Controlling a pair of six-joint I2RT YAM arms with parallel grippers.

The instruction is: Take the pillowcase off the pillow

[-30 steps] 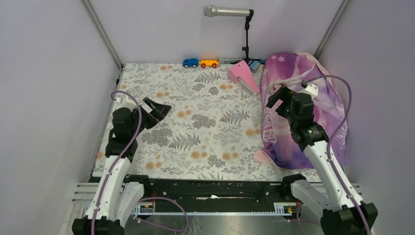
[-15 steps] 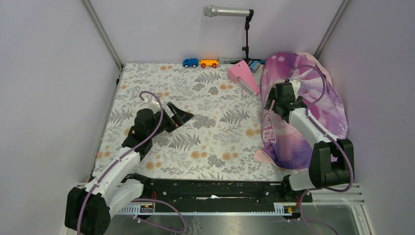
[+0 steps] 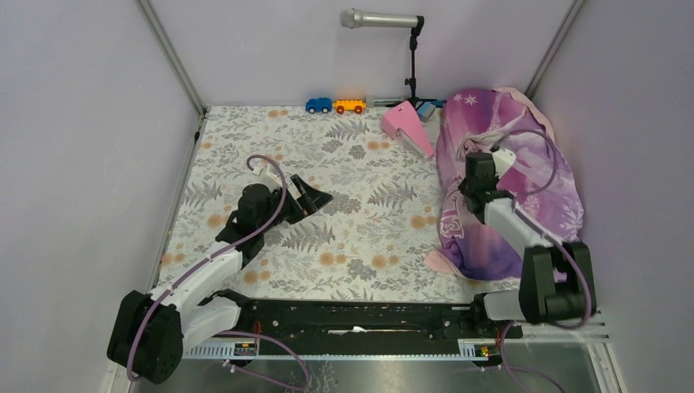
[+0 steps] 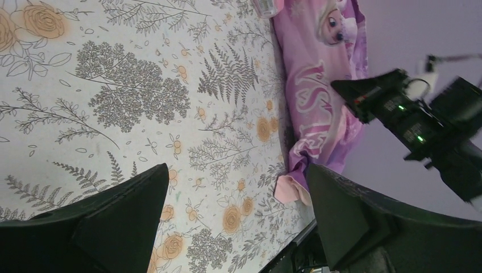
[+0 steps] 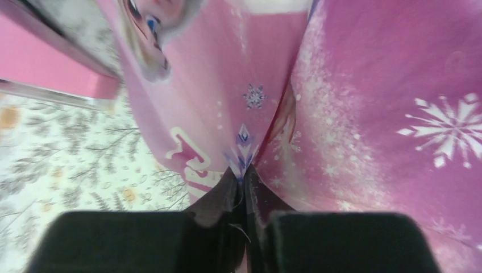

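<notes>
**Near edge.** Both arms reach in from the near side of the floral worktop (image 3: 360, 217).

**Left of centre.** Your left gripper (image 4: 237, 170) hovers over bare worktop. Its jaws are spread wide and nothing lies between them. It points across at the far arm and is well apart from the fabric.

**Right side.** Your right gripper (image 5: 245, 170) is down on the pillowcase (image 3: 511, 196), jaws pinched together on a small raised fold of the purple cloth. The fold sits at a snowflake motif, just beside the large pale lettering.

**Pillowcase.** It lies as one bulging heap along the right edge of the worktop, running from near the front back to the rear corner. The printed side faces out, and a pale pink flap pokes out at the near left corner.

**Rear.** A pink wedge (image 3: 407, 127) rests just left of the heap's far end. A blue toy car (image 3: 318, 105) and an orange one (image 3: 349, 106) sit against the back wall. A microphone (image 3: 379, 18) on a stand rises above them.
</notes>
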